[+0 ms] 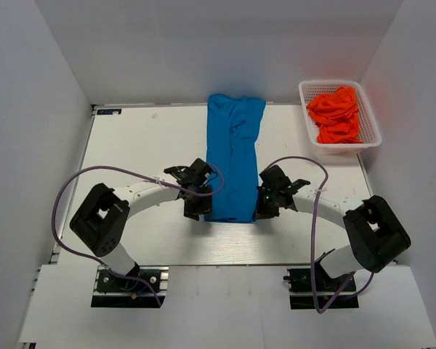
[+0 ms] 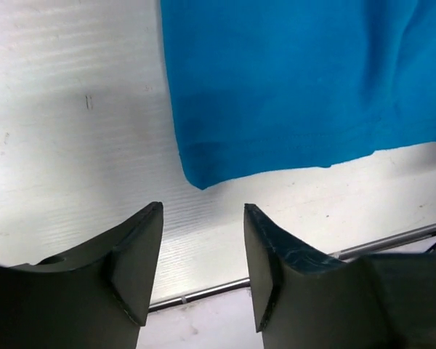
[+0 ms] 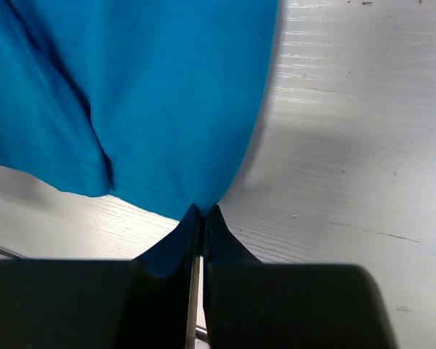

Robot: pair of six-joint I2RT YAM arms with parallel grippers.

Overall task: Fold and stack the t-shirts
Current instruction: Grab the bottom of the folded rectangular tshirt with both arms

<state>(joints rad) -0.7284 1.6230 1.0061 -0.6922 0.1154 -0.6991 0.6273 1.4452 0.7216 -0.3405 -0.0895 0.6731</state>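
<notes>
One blue t-shirt (image 1: pixel 235 156) lies in the middle of the desk (image 1: pixel 145 145). It is folded into a long, thin shape that runs from the far edge toward the near side. We see soft creases down its middle.

Our left gripper (image 1: pixel 198 209) is low by the near left corner of the blue t-shirt. In the left wrist view its fingers (image 2: pixel 142 254) are spread apart. The corner of the cloth sits just past the tips, not between them. We see bare desk in the gap.

Our right gripper (image 1: pixel 265 209) is at the near right corner. In the right wrist view its fingers (image 3: pixel 171 251) are pressed together, and they pinch the edge of the blue t-shirt right at the tips. The cloth there is raised a little and throws a shadow on the desk.

Some orange-red t-shirts (image 1: pixel 336 115) lie bunched in a heap inside a white mesh basket (image 1: pixel 346 147). It is at the far right, well apart from the blue t-shirt.
</notes>
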